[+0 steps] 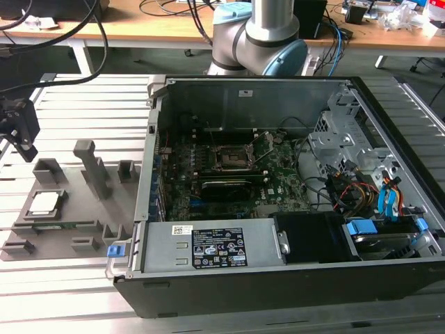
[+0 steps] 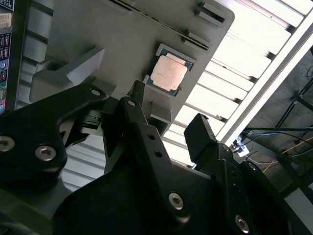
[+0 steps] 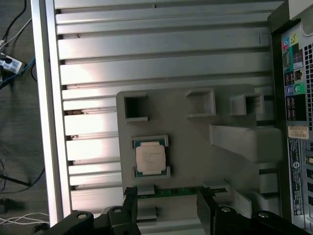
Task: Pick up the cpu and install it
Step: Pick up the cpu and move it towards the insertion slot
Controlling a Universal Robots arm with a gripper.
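**1. cpu** (image 1: 43, 202): small square chip, pale metal top. Lies flat in a framed recess of the grey tray (image 1: 76, 221); not lifted, not installed. In the exterior view it is at approx. 9 o'clock of the PC case (image 1: 278, 282), well apart from it. The first wrist view shows raised corner pieces of the recess hugging the chip's edges.

**2. tool** (image 1: 26, 146): black, two-fingered. In the exterior view it hangs over the tray at approx. 11 o'clock of the cpu, clear of it. In both wrist views the fingers (image 3: 130, 198) stand apart w/ nothing btwn them. No contact w/ cpu or tray.

**3. grey tray**: plastic, on the slatted metal bench (image 1: 69, 299), just beside the case's side wall. It has several square pockets and an upright post (image 1: 94, 170) at approx. 1 o'clock of the cpu. A thin green strip (image 3: 181, 191) sits in a slot along the tray edge, near the fingers.

**4. PC case**: black, lid off, open side up. Inside is the motherboard (image 1: 278, 184).
- socket (image 1: 228, 160): black square w/ metal frame, approx. mid-board, at 3 o'clock of the cpu, well apart.
- labelled metal box (image 1: 208, 247): at 6 o'clock of the socket.
- blue tabs (image 1: 361, 227): at approx. 4 o'clock of the socket.

**5. arm base** (image 1: 257, 31): grey and pale-blue joint, at 12 o'clock of the case.
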